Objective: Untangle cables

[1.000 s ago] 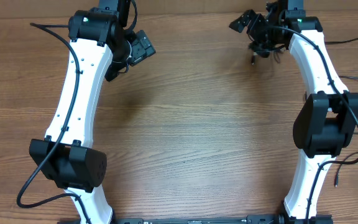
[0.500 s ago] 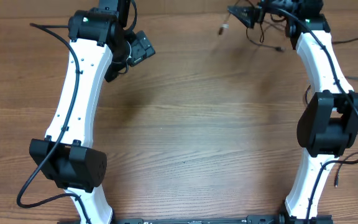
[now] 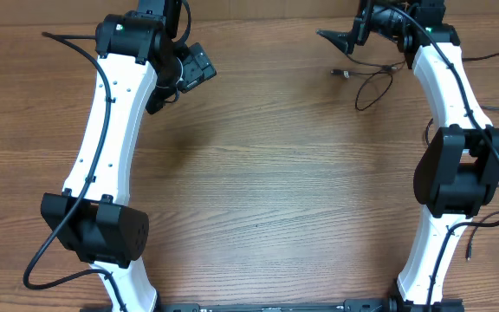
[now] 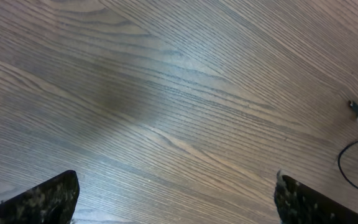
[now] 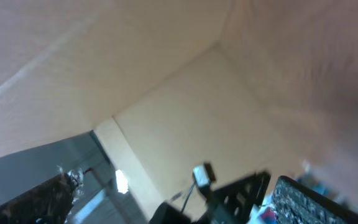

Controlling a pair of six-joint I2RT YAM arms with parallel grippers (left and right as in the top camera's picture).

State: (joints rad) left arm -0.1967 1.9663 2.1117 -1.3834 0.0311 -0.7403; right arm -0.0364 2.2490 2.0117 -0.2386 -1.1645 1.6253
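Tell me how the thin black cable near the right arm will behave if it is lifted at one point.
The cable is probably floppy: it lies in a loose loop, so it would sag. It looks thin, so likely light. Its small plug may swing.

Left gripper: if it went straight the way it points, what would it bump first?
Probably the bare wooden table. The open left gripper points down at it with nothing between. The cable plug lies off to the side.

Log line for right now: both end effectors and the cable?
left end effector: open, empty | right end effector: open, empty | cable: loose loop on table, right side
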